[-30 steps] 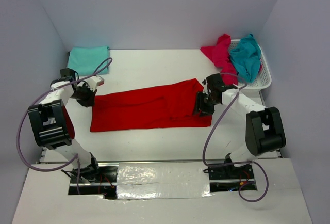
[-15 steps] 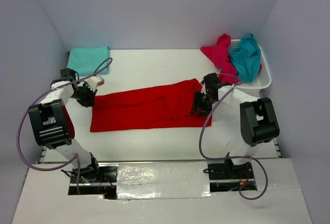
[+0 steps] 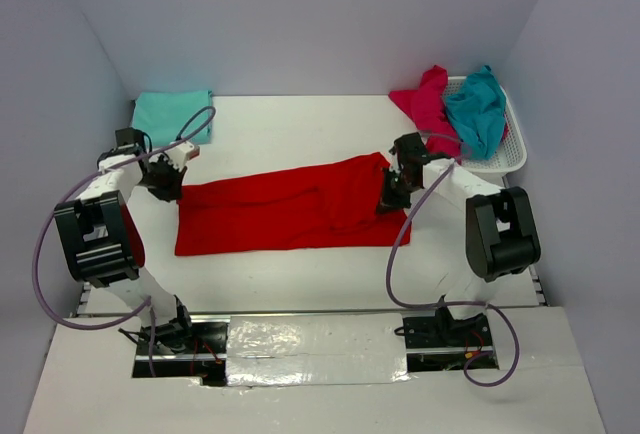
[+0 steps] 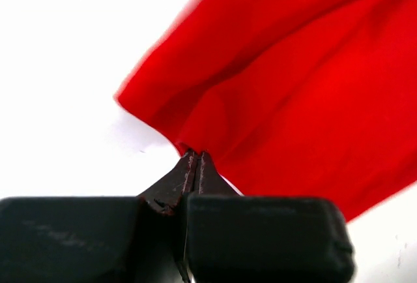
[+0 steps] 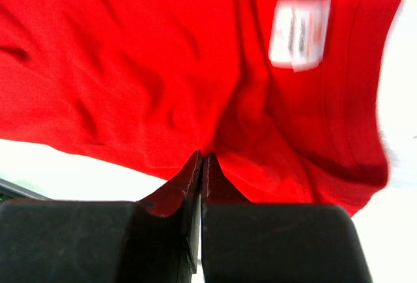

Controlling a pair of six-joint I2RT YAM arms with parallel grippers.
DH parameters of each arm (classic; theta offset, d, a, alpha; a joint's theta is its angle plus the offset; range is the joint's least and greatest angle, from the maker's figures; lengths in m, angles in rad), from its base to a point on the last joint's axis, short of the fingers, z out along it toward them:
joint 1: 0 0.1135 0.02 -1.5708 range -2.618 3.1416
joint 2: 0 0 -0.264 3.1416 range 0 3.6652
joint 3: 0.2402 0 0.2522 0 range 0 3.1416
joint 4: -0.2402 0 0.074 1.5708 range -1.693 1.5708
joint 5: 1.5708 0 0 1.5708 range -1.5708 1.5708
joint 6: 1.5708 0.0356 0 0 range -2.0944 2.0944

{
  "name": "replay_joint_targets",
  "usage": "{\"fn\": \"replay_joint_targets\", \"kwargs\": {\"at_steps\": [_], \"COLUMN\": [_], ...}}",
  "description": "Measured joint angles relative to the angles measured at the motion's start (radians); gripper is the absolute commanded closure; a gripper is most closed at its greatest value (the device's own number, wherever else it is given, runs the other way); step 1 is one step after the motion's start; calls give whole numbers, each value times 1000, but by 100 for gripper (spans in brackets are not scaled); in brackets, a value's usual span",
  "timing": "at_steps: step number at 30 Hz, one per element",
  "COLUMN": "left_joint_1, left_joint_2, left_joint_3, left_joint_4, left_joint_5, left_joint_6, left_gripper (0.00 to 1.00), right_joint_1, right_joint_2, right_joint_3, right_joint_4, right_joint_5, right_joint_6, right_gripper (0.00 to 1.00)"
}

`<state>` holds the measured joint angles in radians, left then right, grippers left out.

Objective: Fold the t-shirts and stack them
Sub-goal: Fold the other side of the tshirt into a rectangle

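Two grippers pinching red t-shirt [image 3: 290, 216], long axis running left-right across mid-frame: left gripper [image 3: 166, 182] clamping left end, right gripper [image 3: 392, 194] clamping right end.

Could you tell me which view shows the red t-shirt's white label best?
The right wrist view: the white label shows large on the red t-shirt, print blurred. The top view shows the whole shirt, no label; the left wrist view only a plain corner.

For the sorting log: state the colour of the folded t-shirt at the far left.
Folded t-shirt: plain teal-turquoise, clearest in top external view.
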<state>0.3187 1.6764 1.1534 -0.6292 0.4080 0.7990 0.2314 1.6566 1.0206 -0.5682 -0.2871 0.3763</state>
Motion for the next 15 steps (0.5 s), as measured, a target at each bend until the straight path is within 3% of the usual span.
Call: {"fn": "replay_joint_targets", "kwargs": {"at_steps": [6, 15], "left_joint_1": [0, 0], "left_joint_2": [57, 195], "left_joint_3": [118, 341], "left_joint_4": [74, 241], "left_joint_5": [3, 48], "left_joint_6": [-95, -255], "left_gripper": [100, 100], "right_joint_1": [-2, -57], "right_joint_2": [48, 343], "right_joint_3": [233, 856], "right_joint_4": [-98, -225], "right_joint_5": [21, 10], "right_joint_6": [-38, -86], "right_gripper": [100, 100]}}
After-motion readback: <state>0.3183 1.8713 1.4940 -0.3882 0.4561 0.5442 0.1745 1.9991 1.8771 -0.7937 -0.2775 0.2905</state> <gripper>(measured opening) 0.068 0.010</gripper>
